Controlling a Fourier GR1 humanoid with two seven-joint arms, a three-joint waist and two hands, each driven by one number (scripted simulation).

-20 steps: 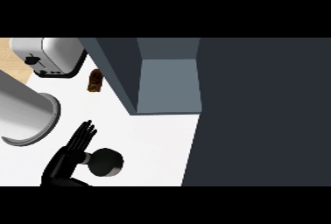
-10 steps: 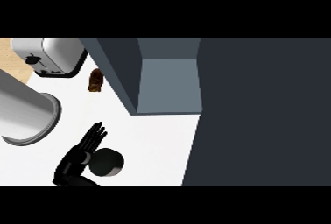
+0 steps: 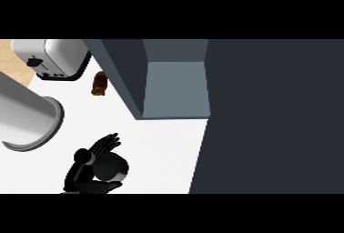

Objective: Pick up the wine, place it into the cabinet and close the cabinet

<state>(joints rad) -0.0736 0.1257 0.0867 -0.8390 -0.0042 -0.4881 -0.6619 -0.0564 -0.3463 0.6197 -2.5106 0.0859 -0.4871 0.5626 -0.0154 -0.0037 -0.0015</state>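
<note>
The head view looks steeply down on a white surface (image 3: 161, 141). Low at the left, a black hand (image 3: 91, 166) comes in from the lower edge; being at the view's left, it is judged to be the robot's left hand. Its fingers (image 3: 106, 143) are bending round the far side of a dark round-topped wine bottle (image 3: 111, 167), with the thumb reaching round the near side, while the bottle stands on the surface just beside the palm, not yet gripped. That placement suits lining up a grasp before lifting. The right hand shows nowhere.

Above and to the right stands the grey-blue cabinet (image 3: 174, 86), its pale interior exposed and a large dark door panel (image 3: 275, 118) swung across the right side, open so the bottle can go in. It lies well apart from the bottle.

A big brushed-metal cylinder (image 3: 23, 116) fills the left edge, a silver toaster (image 3: 50, 57) sits at the top left, and a small brown object (image 3: 99, 84) lies near the cabinet's left wall.
</note>
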